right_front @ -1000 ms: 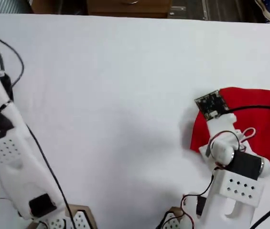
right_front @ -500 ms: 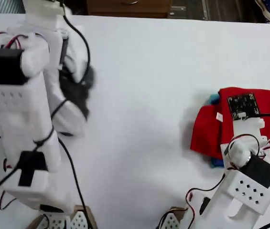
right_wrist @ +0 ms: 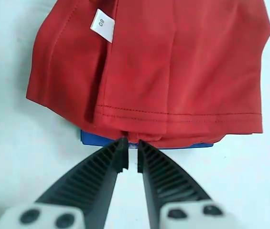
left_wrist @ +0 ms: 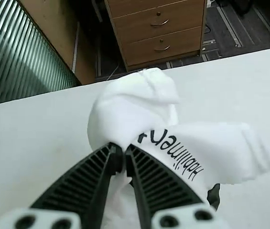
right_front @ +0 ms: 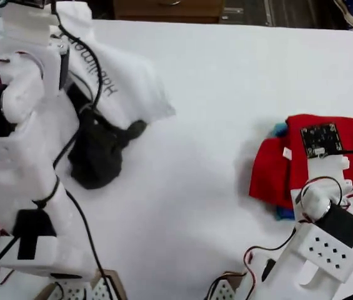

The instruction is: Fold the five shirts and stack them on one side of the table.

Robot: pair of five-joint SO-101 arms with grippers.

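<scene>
High view overlooks table (right_front: 226, 94); right wrist nears same red shirt (right_front: 351, 131).

White table (right_front: 213, 94), red shirt (right_front: 345, 140) on blue shirt (right_wrist: 89, 137), black garment (right_front: 95, 162)

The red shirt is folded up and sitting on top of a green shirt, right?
Almost. The folded red shirt does sit on top of another shirt, but that one is blue, not green. The right wrist view shows the blue shirt peeking out from under the red shirt's edge.
</scene>
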